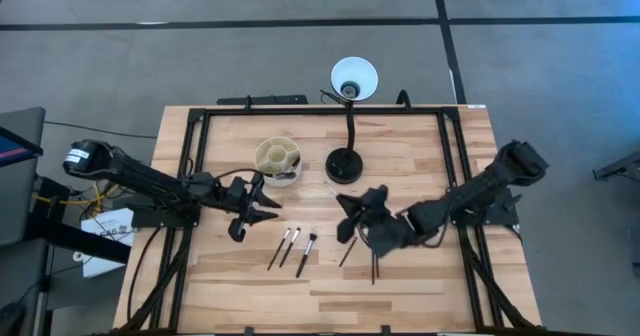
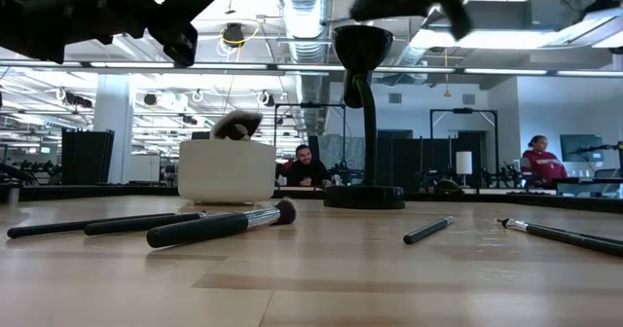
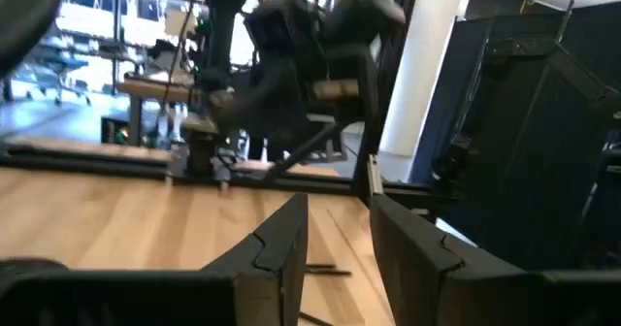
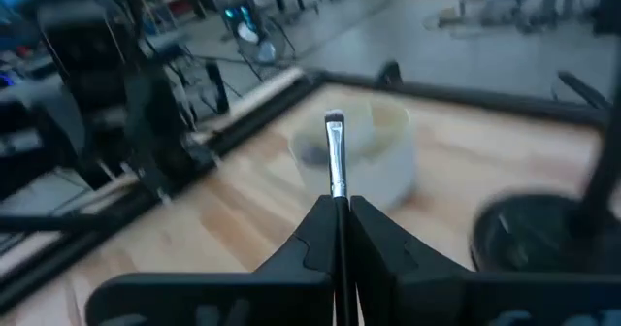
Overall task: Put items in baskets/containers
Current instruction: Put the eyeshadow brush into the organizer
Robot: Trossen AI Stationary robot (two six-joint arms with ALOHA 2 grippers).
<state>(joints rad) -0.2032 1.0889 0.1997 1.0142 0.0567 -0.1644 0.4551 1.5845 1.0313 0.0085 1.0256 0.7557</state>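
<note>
Dark and idle, the left gripper [image 1: 262, 204] hangs over the left part of the table with its jaws apart and nothing between them — in its own wrist view the two fingers [image 3: 281, 244] stand separated with bare wood showing through the gap, so this arm looks to be waiting out of the way. Just beside it, toward the table's back edge, sits the cream cup [image 1: 277, 159] with its inner dividers; a bristle tip pokes above its rim in the low view, so at least one brush seems already stowed there. In front of the cup three brushes [image 1: 293, 246] lie loose on the wood, close together, not yet collected. The black lamp [image 1: 347, 163] stands right of the cup. Further right, the right gripper [image 1: 349, 216] is raised off the table with its jaws closed on a thin brush [image 4: 336, 159], bristles pointing ahead toward the cup — a hold that suits dropping it upright into a compartment. Three more brushes [image 1: 373, 264] lie beneath that arm.
</note>
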